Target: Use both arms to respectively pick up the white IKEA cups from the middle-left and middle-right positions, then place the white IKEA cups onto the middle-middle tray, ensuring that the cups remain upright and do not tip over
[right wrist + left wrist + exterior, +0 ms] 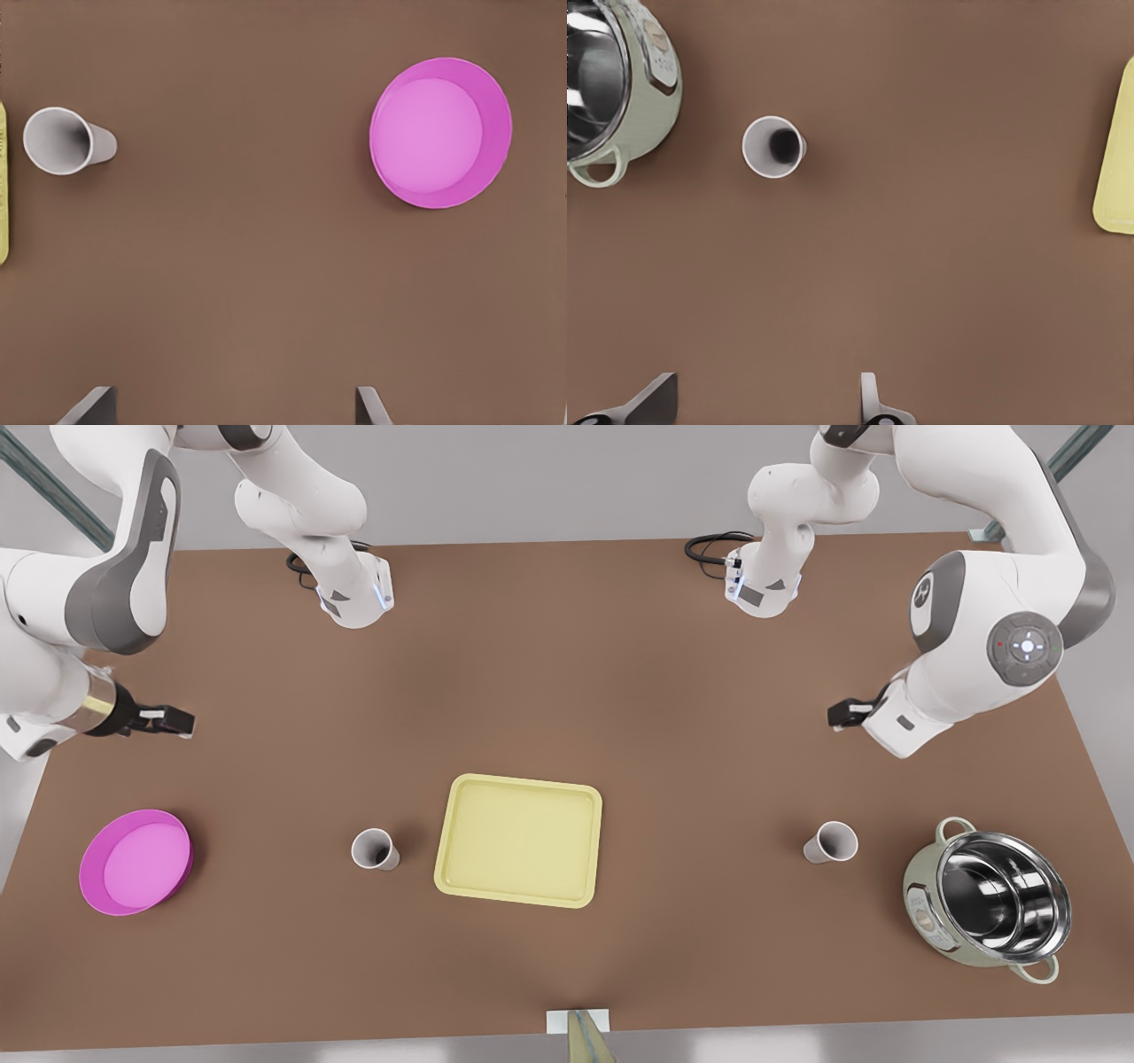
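The left hand (842,714) hangs above the bare brown worktop (567,673) on the front view's right, its two fingers (873,403) spread wide with nothing between them. In the left wrist view one white cup (773,147) stands upright well clear of those fingers, with open worktop between them. The steel pot (616,80) sits near that cup on its far side from the tray, and the pale yellow tray's (1118,159) edge shows off to the other side. In the front view this cup (831,842) stands nearer the camera than the hand, between the tray (520,840) and the pot (988,899), well apart from the tray and nearer to the pot.

The right hand (168,720) is held over the worktop on the front view's left, also parted wide and empty; its finger (93,407) tips frame bare worktop in the right wrist view. There the other white cup (66,142) stands upright well away from the fingers, just beside a sliver of the tray's rim (3,186). The round magenta dish (440,133) lies off on the cup's other side, well apart from it. In the front view this cup (375,849) stands nearer the camera than the hand and near the tray's edge, not touching it, with the dish (135,861) farther out toward the front view's left.

Neither cup is on the tray, and both arms hang clear of everything on the worktop.
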You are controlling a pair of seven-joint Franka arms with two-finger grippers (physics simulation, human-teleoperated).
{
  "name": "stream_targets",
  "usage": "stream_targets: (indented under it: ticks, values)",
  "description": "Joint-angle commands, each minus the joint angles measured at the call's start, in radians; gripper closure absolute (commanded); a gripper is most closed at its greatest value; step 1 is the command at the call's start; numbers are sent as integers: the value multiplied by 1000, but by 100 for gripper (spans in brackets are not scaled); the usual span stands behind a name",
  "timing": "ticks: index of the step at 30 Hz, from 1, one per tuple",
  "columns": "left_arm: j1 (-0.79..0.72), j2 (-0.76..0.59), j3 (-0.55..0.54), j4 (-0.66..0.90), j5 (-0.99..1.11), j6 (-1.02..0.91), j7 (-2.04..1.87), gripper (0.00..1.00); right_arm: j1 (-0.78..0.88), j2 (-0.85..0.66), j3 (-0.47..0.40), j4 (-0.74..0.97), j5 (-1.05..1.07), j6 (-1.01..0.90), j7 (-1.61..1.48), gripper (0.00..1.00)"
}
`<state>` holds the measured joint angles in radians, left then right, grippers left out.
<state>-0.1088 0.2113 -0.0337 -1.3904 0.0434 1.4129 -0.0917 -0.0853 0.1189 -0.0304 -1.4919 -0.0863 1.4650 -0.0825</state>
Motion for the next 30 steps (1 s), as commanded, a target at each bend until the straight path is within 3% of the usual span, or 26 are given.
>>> stream_targets:
  ticks: [1,3,6,10,18,26,28,30]
  values:
    - [0,-1,0,1,-4,78,-109,0,-1,1,0,-1,0,61,-56,0]
    - [0,29,6,4,1,80,-109,0,4,51,1,15,16,63,-36,0]
    - [41,305,87,56,-71,435,-33,0,53,220,1,2,17,238,-39,0]
    - [98,465,95,48,-82,646,-6,0,130,344,1,1,10,422,44,0]
    - [112,467,116,-73,-94,695,56,0,240,478,1,2,22,618,247,0]
    - [109,468,120,-165,-94,695,55,0,259,518,1,-25,56,644,250,0]
    - [101,467,118,-165,-105,676,49,38,260,516,1,-50,54,643,250,0]
    - [94,468,116,-165,-154,664,49,64,259,532,1,-65,54,644,250,0]
